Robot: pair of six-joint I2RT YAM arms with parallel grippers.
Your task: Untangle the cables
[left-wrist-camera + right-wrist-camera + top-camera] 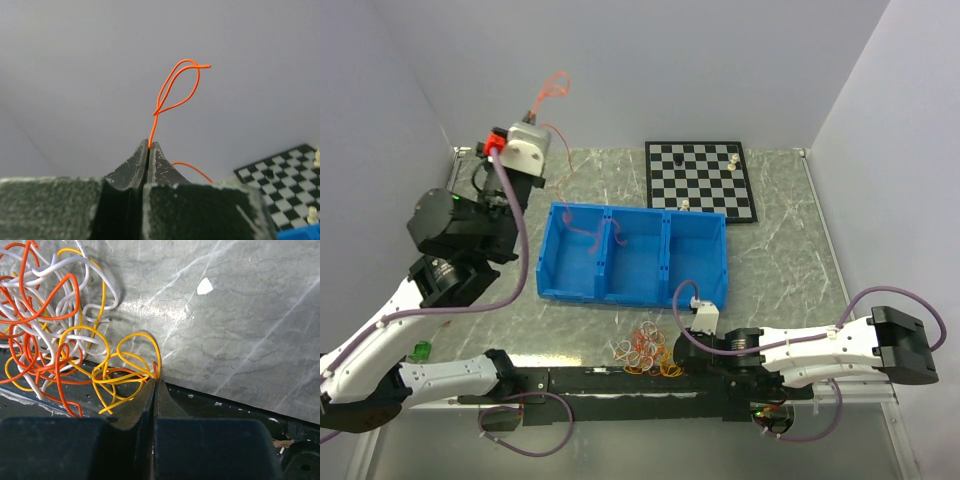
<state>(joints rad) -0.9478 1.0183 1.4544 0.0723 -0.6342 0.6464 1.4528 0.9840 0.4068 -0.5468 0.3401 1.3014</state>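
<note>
The cables [645, 350] lie as a small clump of orange, yellow and white wires near the table's front edge. In the right wrist view the clump [50, 315] fills the upper left. My right gripper [155, 380] is shut on yellow and orange strands at the clump's right edge [672, 352]. My left gripper [540, 105] is raised high at the back left. It is shut on one orange cable [180, 85], whose loop stands above the closed tips [149, 145]. The cable's tail hangs down over the blue bin's left and middle compartments.
A chessboard [700, 178] with a few pieces lies behind the three-compartment bin. A black rail [620, 380] runs along the near edge right by the clump. A small green object [420, 350] sits at the front left. Grey walls close in the left, back and right.
</note>
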